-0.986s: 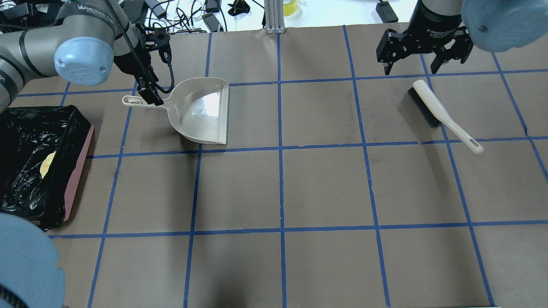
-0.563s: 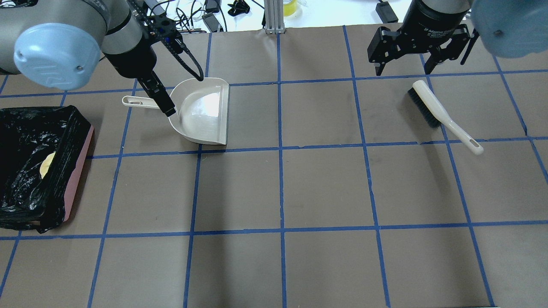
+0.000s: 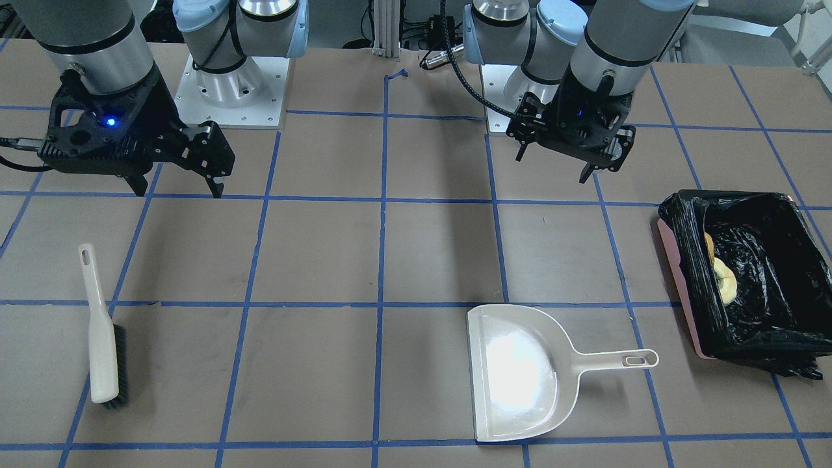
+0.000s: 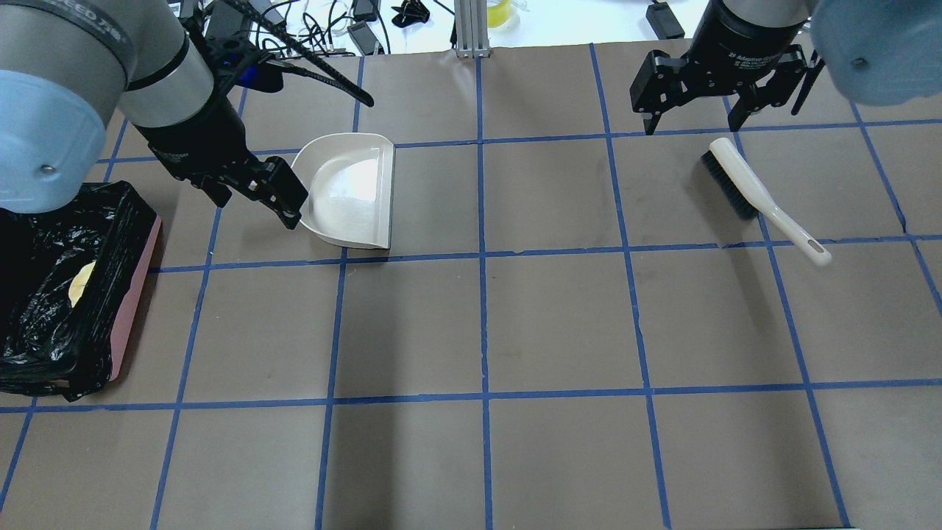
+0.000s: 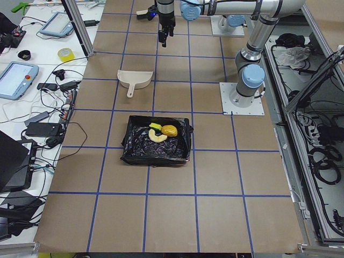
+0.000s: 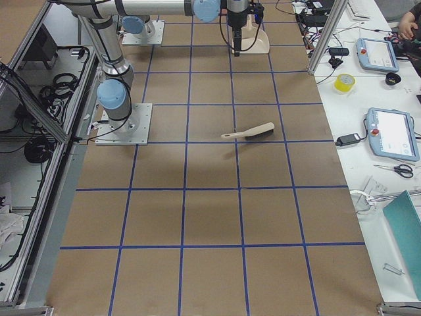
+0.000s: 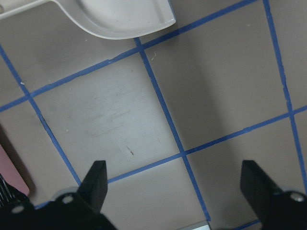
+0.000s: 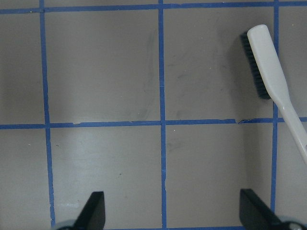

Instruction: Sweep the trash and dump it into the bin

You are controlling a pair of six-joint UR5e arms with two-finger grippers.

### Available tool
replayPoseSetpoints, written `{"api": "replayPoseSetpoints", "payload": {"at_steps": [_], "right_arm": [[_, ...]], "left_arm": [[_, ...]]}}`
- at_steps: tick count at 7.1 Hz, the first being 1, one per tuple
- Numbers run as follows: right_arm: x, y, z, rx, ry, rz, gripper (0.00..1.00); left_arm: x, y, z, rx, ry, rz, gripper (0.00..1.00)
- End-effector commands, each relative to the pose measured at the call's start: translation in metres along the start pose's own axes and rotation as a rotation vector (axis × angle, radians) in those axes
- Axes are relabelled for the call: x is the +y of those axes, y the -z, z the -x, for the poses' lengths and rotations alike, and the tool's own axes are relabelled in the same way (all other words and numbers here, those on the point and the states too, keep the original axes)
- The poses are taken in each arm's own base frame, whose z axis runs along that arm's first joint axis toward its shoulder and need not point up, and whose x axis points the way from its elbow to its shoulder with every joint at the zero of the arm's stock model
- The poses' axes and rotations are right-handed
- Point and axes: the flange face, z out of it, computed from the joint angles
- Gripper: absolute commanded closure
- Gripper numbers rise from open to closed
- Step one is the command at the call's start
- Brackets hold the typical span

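**Inspector:** Location of the trash (image 5: 169, 130)?

**Surveyor:** All three pieces lie inside the bin (image 4: 136, 291), on its black liner (image 3: 767, 260); the bin sits at the left end of the table (image 4: 559, 324).

**Inspector:** Which arm is nearer?

**Surveyor:** The left. The left gripper (image 4: 256, 205) hangs above the table with jaws spread and nothing between them, over bare table on the robot's side of the dustpan (image 4: 353, 191); the bin lies further out to its left, apart from it. The right gripper (image 4: 692, 118), likewise spread and empty, is well apart from the bin, on the table's right side, near the bristle end of the brush (image 4: 743, 184).

**Inspector:** Axes of the tools?

**Surveyor:** The dustpan lies flat, handle pointing toward the bin, mouth toward the table's middle. The brush lies on a diagonal, bristle head away from the robot, handle toward it and outward. Neither tool is touched by a gripper.

**Inspector:** Judgement?

**Surveyor:** Sweeping and dumping appear complete; any further move would, in my estimate, be a withdrawal. Should the bin need attention, the left arm has the short reach.
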Motion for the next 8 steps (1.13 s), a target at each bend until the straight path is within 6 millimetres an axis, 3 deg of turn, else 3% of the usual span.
{"api": "replayPoseSetpoints", "payload": {"at_steps": [1, 8], "right_arm": [[0.0027, -0.0113, -0.0005, 0.005, 0.000, 0.014, 0.00], [0.0011, -0.0186, -0.0003, 0.004, -0.006, 0.024, 0.00]], "left_arm": [[-0.0015, 0.0177, 0.0040, 0.003, 0.262, -0.039, 0.00], [0.0001, 0.0215, 0.0036, -0.004, 0.332, -0.052, 0.00]]}}
